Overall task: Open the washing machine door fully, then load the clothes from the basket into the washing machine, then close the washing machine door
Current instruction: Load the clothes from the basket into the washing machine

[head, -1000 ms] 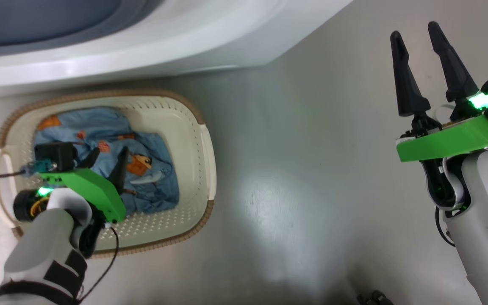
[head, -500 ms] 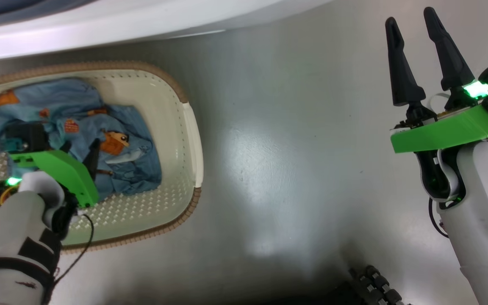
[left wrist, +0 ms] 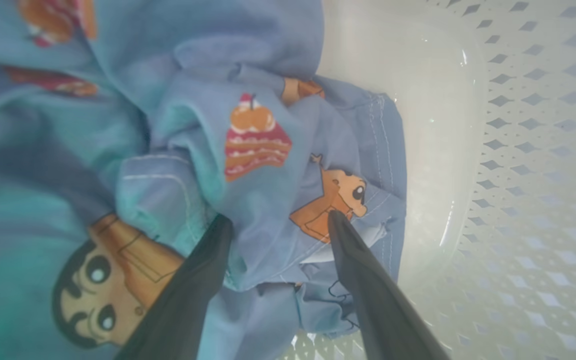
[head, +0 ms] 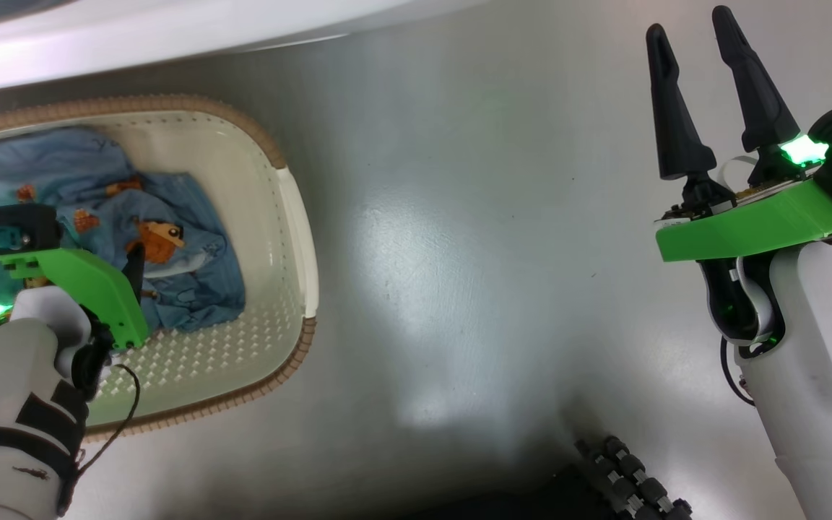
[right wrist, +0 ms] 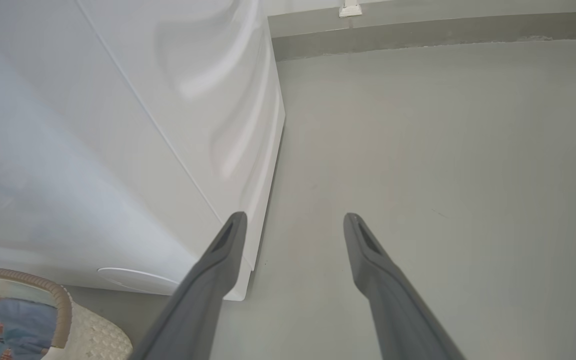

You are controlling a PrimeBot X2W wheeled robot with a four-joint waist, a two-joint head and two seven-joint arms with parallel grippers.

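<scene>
The cream basket (head: 293,217) stands on the floor at the left, below the white washing machine (head: 170,29). Light blue clothes (head: 192,282) with orange cartoon figures lie in it. My left gripper (head: 113,251) reaches down into the basket. In the left wrist view it (left wrist: 279,220) is open, its two fingers just above the clothes (left wrist: 268,100). My right gripper (head: 687,25) hangs open over bare floor at the far right, holding nothing. The right wrist view shows it (right wrist: 294,217) near the washing machine's (right wrist: 118,150) lower corner. The washing machine door is out of view.
Grey glossy floor (head: 459,253) stretches between the basket and my right arm. A dark ribbed part of my base (head: 633,477) shows at the bottom edge. The right wrist view also shows the basket (right wrist: 63,305) at lower left and a wall skirting (right wrist: 418,35) beyond.
The head camera has shifted, so the basket and washing machine slide left and up in the picture. My left gripper has come down closer to the clothes. Both grippers stay open.
</scene>
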